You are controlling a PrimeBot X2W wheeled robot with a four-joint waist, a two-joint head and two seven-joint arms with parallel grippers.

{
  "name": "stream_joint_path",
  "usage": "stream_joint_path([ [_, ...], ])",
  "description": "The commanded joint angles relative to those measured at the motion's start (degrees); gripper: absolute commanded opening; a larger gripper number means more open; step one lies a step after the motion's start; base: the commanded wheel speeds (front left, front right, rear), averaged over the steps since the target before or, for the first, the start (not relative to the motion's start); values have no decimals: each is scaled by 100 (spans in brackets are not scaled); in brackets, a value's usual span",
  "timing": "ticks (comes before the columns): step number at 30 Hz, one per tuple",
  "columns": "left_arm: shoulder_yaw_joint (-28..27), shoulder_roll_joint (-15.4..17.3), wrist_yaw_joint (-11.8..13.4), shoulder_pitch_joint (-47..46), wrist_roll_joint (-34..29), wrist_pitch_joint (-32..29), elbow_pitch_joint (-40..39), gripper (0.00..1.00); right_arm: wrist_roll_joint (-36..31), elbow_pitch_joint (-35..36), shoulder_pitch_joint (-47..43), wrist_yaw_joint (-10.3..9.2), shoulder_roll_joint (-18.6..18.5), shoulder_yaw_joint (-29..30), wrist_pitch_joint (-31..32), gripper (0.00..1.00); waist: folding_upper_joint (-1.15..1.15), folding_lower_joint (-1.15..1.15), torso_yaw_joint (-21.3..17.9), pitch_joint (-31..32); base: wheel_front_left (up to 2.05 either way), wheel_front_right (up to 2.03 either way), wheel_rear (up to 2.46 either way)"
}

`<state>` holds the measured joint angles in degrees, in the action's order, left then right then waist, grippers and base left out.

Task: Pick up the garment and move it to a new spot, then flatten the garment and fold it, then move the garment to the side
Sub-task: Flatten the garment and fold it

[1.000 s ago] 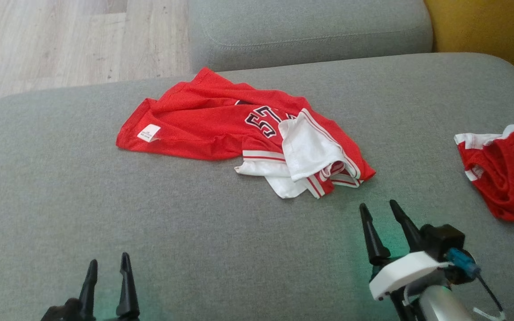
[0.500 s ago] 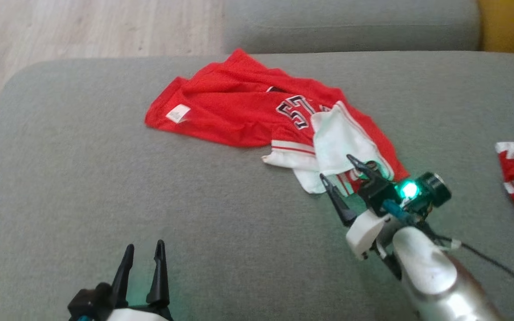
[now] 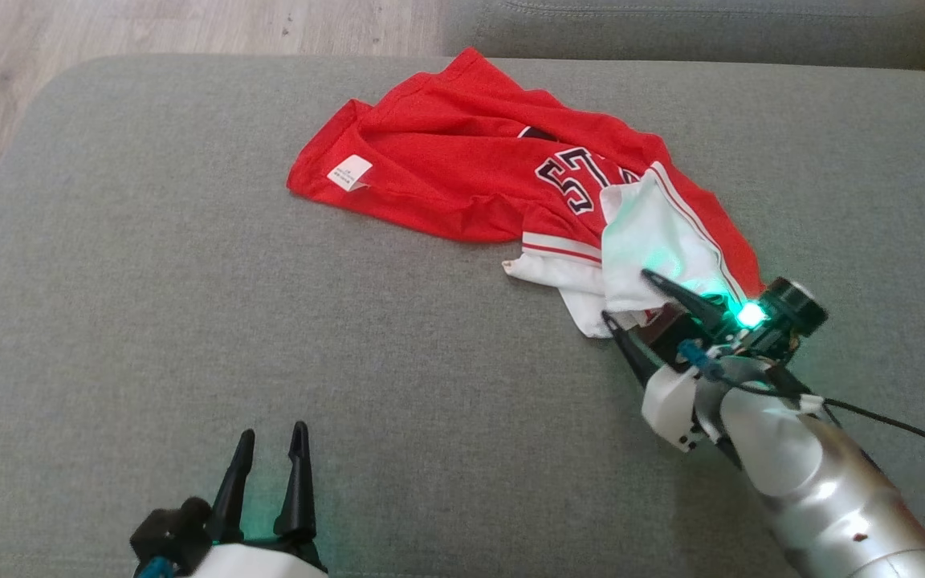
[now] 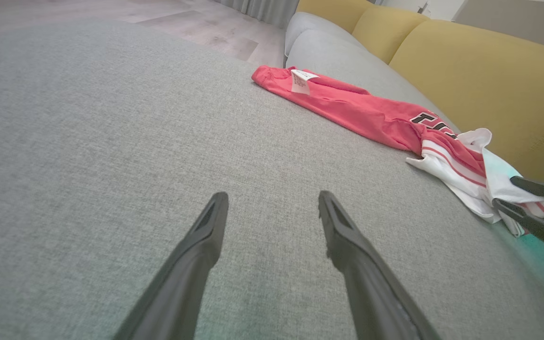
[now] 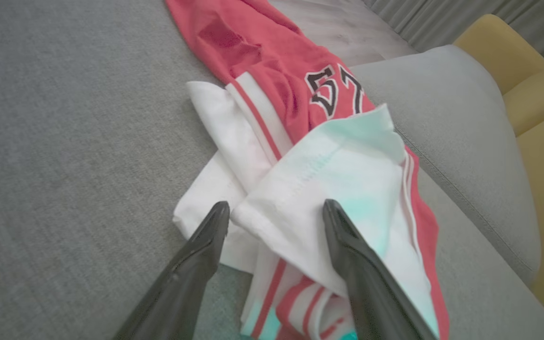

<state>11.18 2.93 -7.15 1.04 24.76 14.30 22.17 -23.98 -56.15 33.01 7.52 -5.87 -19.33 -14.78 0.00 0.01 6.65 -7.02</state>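
Stage: pre-grasp, nothing done yet. Garment [image 3: 462, 168] lies crumpled on the sofa seat [image 3: 189, 321], not lifted; move, flatten, fold and set-aside all left. Right gripper [image 3: 626, 295] released, jaws spread astride its white hem end [image 3: 647, 241], not clamped. Left gripper [image 3: 274, 429] released too, over bare cushion, well apart. Long axis in head view: label [image 3: 349, 172] end far-left, white end near-right

silver forearm [image 3: 820, 482], white wrist shell [image 3: 667, 401], tapered black fingers [image 3: 679, 292], green light [image 3: 749, 315]
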Motion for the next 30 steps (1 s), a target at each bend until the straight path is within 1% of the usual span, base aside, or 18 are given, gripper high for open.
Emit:
stream_joint_path([
  [1, -130, -5, -32, -229, 51, 70, -154, 100, -74, 121, 167, -3, 98, -213, -21, 100, 0, -1, -14, -9, 0, 0, 0],
  [4, -92, -5, -32, -260, 81, 70, -165, 100, -95, 104, 188, -3, 87, -298, -21, 100, 0, -1, -32, -24, 0, 0, 0],
  [13, -65, -5, -33, -317, 143, 70, -145, 100, -115, 21, 266, -3, 35, -45, -21, 100, 0, -1, 1, -95, 0, 0, 0],
  [15, -82, -5, -33, -311, 167, 70, -127, 100, -127, -30, 264, -3, 36, 13, -21, 74, 0, -1, 5, -91, 0, 0, 0],
  [16, -95, -5, -33, -304, 179, 70, -114, 100, -130, -47, 266, -3, 38, 35, -21, 56, 0, -1, 6, -85, 0, 0, 0],
  [17, -105, -5, -33, -298, 193, 70, -102, 100, -123, -64, 270, -3, 36, 69, -21, 40, 0, -1, 5, -76, 0, 0, 0],
  [18, -119, -5, -33, -291, 211, 70, -91, 100, -112, -73, 277, -3, 36, 95, -21, 16, 0, -1, 1, -66, 0, 0, 0],
  [19, -132, -5, -33, -284, 221, 70, -85, 100, -59, -65, 280, -3, 48, 130, -21, 0, 0, -1, -4, -55, 0, 0, 0],
  [24, -152, -5, -34, -252, 256, 70, -77, 100, 147, 73, 314, -3, 64, 230, -21, 0, 0, -1, -36, 17, 0, 0, 0],
  [27, -145, -5, -34, -231, 268, 70, -106, 100, 516, 443, 416, -3, 50, 387, -21, 0, 0, -1, -66, 96, 0, 0, 0],
  [30, -130, -5, -34, -191, 264, 70, -117, 100, 904, 818, 659, -3, -124, 640, -21, 0, 0, -1, -76, 170, 0, 0, 0],
])
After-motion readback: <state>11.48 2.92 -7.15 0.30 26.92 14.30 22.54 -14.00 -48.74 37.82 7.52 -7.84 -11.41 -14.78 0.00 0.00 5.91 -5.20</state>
